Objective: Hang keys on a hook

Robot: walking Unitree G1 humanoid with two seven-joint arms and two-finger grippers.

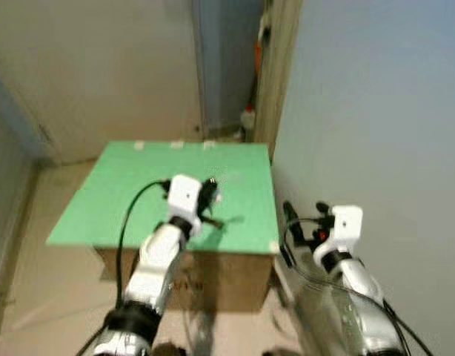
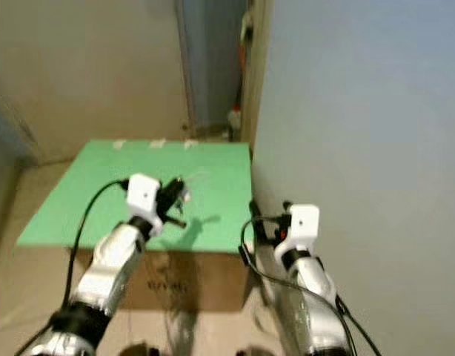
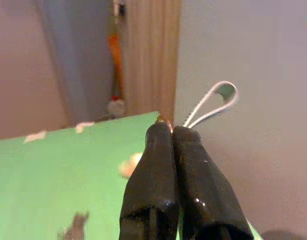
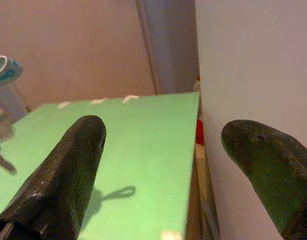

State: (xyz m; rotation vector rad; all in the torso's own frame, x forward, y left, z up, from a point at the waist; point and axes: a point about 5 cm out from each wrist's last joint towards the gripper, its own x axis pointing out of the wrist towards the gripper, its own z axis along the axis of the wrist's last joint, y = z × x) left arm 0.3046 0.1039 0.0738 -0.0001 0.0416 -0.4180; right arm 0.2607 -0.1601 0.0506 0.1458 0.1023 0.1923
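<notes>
You face a pale grey wall (image 1: 368, 111) on your right, with a light wooden door frame (image 1: 278, 67) at its far edge. Below and in front sits a brown cardboard box (image 1: 213, 278) topped by a flat green sheet (image 1: 124, 193), its right edge close beside the wall. White tape tabs (image 1: 175, 144) mark the sheet's far edge.

Your left gripper (image 3: 172, 131) hangs above the middle of the green sheet, its two black fingers (image 3: 151, 180) pressed together and clamped on the keys (image 1: 213, 194). From the wrist camera you see a thin white loop (image 3: 218, 100) sticking out beyond the fingertips, against the grey wall. The keys themselves are blurred in the head views, so you cannot make out their shape; their shadow (image 1: 229, 221) falls on the sheet.

Your right gripper (image 4: 163, 135) sits lower, near the box's right corner beside the wall, fingers spread wide apart and holding nothing.
</notes>
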